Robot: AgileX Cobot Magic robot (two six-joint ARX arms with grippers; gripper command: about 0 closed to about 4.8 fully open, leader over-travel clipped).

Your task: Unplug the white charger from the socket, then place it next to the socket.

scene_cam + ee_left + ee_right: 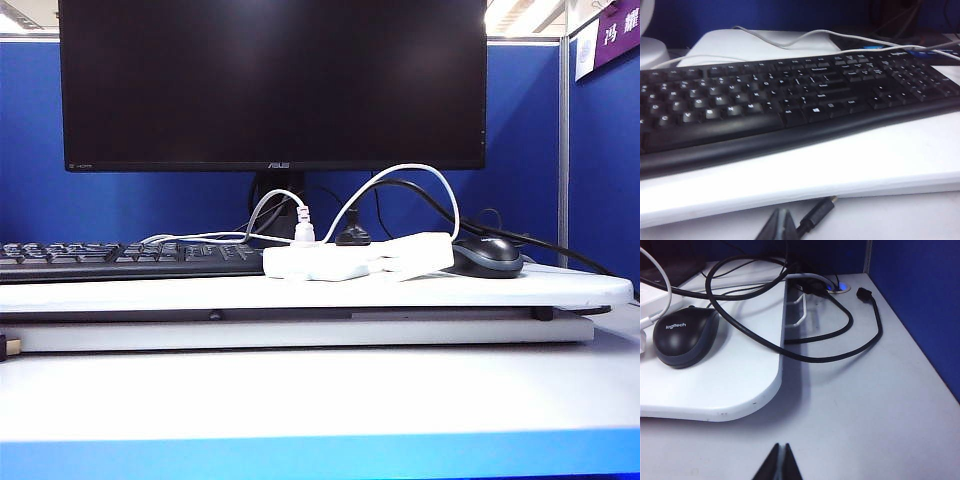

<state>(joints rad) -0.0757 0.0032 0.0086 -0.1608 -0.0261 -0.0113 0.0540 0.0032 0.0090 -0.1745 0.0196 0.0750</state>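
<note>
The socket [315,263], a low white power strip, lies on a raised white board in the exterior view. A small white plug [303,232] and a black plug [352,237] stand in it. The white charger [420,253] lies slightly tilted against the socket's right end, beside the mouse [487,256], and its thin cable [420,170] arcs overhead. Neither gripper shows in the exterior view. My left gripper [781,221] is shut and empty, low over the table before the keyboard [790,95]. My right gripper [781,456] is shut and empty above bare table, short of the mouse [685,335].
A monitor [272,80] stands behind. The raised white board [560,290] has a rounded corner [760,400]. Thick black cables [840,335] loop off its right side toward a desk grommet [837,288]. A loose black USB connector [817,212] lies beside my left gripper. Blue partitions enclose the desk.
</note>
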